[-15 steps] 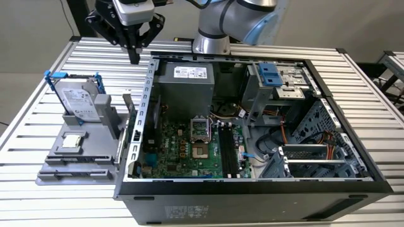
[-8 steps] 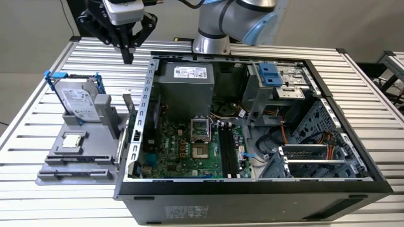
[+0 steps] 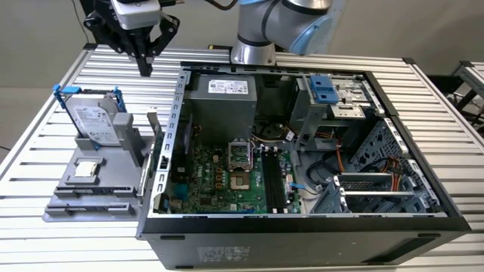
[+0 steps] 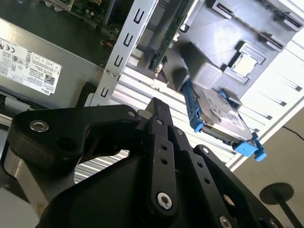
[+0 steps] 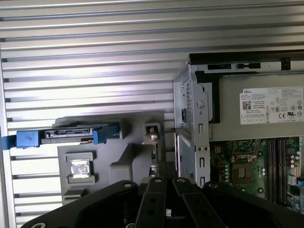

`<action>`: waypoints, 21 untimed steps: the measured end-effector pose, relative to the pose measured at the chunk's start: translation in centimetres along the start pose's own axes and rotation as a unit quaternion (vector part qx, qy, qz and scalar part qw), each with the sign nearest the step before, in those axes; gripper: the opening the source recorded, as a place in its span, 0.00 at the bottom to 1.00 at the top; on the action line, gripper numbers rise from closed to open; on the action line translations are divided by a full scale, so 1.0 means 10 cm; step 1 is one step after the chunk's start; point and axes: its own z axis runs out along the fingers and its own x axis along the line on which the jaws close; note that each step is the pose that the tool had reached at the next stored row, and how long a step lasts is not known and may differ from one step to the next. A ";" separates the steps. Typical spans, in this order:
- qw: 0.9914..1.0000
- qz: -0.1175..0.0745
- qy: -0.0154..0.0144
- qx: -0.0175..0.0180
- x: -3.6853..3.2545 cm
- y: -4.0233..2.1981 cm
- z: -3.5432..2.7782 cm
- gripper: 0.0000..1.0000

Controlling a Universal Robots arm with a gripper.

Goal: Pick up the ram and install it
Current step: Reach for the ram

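Mostly edge-on, the one ram (image 4: 168, 35) stands upright in the grey holder (image 3: 113, 184), just beside the open computer case (image 3: 302, 226); its chips are hard to make out. One hard drive (image 3: 94, 122) and one square chip (image 3: 87, 168) share the holder. The gripper (image 3: 144, 71) hovers above the surface (image 3: 38, 130), jaws together and empty.
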 end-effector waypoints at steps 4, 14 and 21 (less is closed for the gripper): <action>1.000 0.000 0.000 0.000 0.068 -0.004 -0.001 0.00; 1.000 0.000 0.000 0.000 0.284 -0.019 -0.005 0.00; 1.000 0.000 0.000 0.000 0.429 -0.029 -0.008 0.00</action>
